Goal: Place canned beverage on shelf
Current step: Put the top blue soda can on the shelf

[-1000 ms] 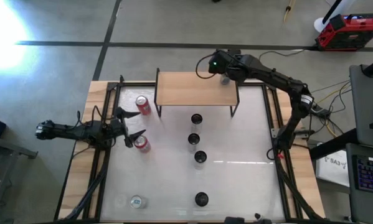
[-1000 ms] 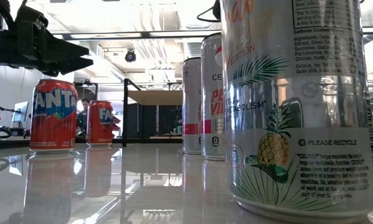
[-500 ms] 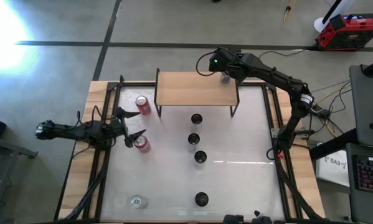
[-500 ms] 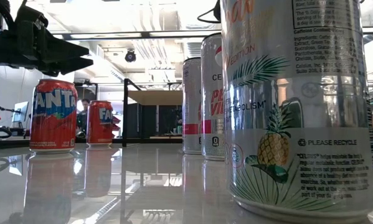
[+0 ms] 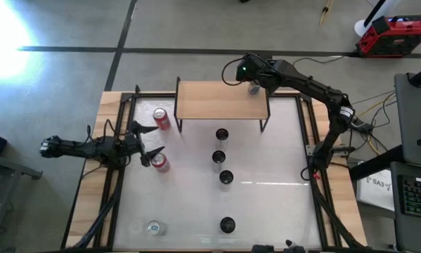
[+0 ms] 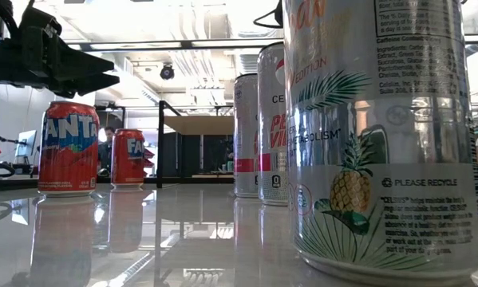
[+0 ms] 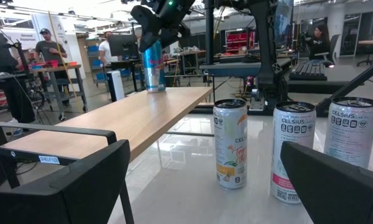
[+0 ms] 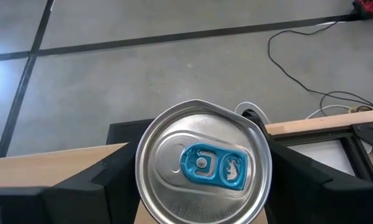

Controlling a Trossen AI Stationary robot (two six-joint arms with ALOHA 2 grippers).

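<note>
Two red cans [image 5: 161, 118], four dark-topped cans [image 5: 221, 134], two silver-topped cans [image 5: 153, 228], one shelf [image 5: 217, 102].

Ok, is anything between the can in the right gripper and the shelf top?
Nothing visible. The right gripper holds the blue can upright at the far right corner of the shelf, whose top is otherwise bare. The left gripper waits open by the red cans.

Right arm extended across the table's far side, its right gripper [image 5: 254, 86] pointing down over the far right corner, fingers closed on a can. Left arm low at the table's left edge, left gripper [image 5: 148, 144] level, fingers spread wide, holding nothing
</note>
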